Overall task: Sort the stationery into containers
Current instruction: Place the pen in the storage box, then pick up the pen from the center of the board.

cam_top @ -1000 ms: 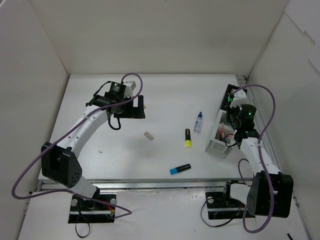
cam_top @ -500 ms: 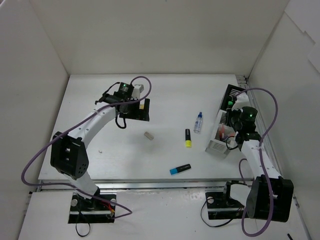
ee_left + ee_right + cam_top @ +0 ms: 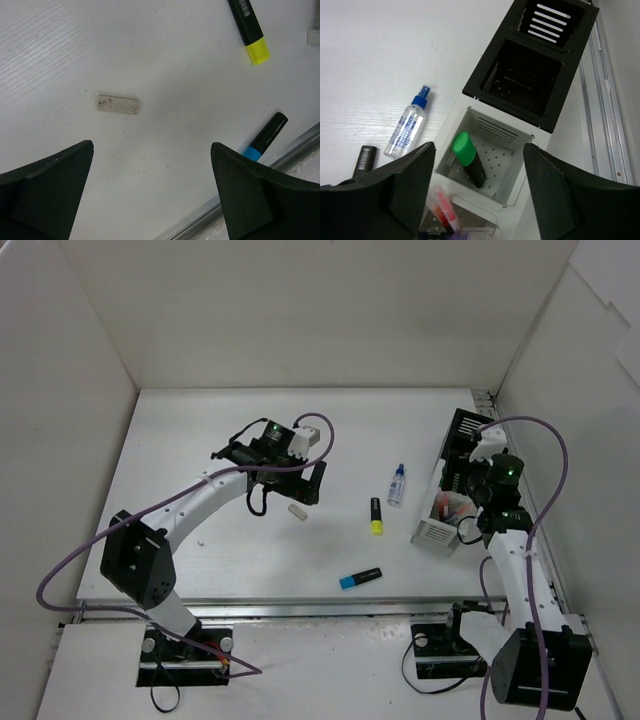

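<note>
My right gripper hangs open over the containers, a narrow organizer at the right of the table. A green highlighter lies loose in its middle white section, below the jaws. Red and pink pens stand in the nearest section, and the black section lies beyond. My left gripper is open above the table, just short of a tan eraser. A yellow highlighter, a blue highlighter and a clear spray bottle lie on the table between the arms.
A tiny pale scrap lies alone at the left of the table. A metal rail runs along the near edge. White walls close in the table on three sides, with the organizer close to the right one.
My right gripper has opened and let the green highlighter drop into the middle white section. The left arm has swung right, towards the tan eraser, staying open.
</note>
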{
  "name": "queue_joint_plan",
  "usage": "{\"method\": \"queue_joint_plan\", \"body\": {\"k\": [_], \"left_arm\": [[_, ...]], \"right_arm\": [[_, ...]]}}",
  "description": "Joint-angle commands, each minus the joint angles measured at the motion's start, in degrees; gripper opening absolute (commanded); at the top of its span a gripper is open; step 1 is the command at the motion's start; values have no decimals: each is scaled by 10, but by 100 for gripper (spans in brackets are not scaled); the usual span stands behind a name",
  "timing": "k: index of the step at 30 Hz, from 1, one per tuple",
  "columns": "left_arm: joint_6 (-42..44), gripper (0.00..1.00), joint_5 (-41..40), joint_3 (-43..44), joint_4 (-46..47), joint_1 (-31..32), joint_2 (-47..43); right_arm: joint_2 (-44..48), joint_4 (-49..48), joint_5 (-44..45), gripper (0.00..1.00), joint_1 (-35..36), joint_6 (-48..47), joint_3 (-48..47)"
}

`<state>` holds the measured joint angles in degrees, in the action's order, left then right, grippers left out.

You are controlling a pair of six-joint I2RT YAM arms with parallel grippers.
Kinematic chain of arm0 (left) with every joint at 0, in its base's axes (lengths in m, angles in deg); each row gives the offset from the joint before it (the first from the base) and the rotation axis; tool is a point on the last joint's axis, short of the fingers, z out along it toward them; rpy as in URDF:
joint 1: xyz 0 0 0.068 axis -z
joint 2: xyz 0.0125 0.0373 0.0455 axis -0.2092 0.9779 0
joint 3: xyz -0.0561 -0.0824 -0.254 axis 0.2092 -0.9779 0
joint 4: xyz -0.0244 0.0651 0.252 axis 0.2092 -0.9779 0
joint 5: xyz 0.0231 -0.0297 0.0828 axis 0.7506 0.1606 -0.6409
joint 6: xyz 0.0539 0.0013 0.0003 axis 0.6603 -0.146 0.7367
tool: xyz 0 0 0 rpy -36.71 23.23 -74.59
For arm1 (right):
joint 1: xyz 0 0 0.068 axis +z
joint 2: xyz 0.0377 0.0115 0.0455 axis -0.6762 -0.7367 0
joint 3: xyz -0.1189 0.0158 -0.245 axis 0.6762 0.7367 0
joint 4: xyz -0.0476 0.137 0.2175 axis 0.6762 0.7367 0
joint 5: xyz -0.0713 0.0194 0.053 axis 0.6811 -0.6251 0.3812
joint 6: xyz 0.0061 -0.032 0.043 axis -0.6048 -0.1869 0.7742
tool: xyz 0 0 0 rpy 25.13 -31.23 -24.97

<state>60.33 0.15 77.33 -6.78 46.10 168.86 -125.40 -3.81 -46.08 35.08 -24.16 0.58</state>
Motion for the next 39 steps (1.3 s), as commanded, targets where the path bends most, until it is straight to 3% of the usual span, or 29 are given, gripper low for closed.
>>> {"method": "queue_joint_plan", "body": {"k": [1, 2, 7, 11, 19, 22, 27, 33, 39], "left_arm": [[20, 99, 3, -39, 35, 10, -75], [21, 99, 1, -53, 49, 10, -86], [16, 100, -13, -152, 87, 16, -169], [-9, 99, -29, -194, 106, 16, -207], [-49, 99, -76, -243, 96, 16, -264], [-62, 99, -90, -267, 96, 16, -286], [-74, 99, -101, -295, 93, 16, -312], [-77, 99, -108, -306, 95, 16, -323], [-75, 99, -114, -296, 96, 16, -299]], "right_arm": [[30, 23, -23, 73, 28, -4, -66], [42, 45, -19, 98, 41, -16, -72], [58, 120, 1, 98, 184, -93, -114], [22, 176, 126, 98, 296, -79, -149], [-130, 191, 222, 98, 454, 154, -175], [-175, 192, 287, 98, 464, 238, -166], [-241, 193, 298, 98, 461, 330, -160], [-316, 180, 283, 97, 434, 370, -147], [-384, 142, 233, 83, 394, 381, -139]]}}
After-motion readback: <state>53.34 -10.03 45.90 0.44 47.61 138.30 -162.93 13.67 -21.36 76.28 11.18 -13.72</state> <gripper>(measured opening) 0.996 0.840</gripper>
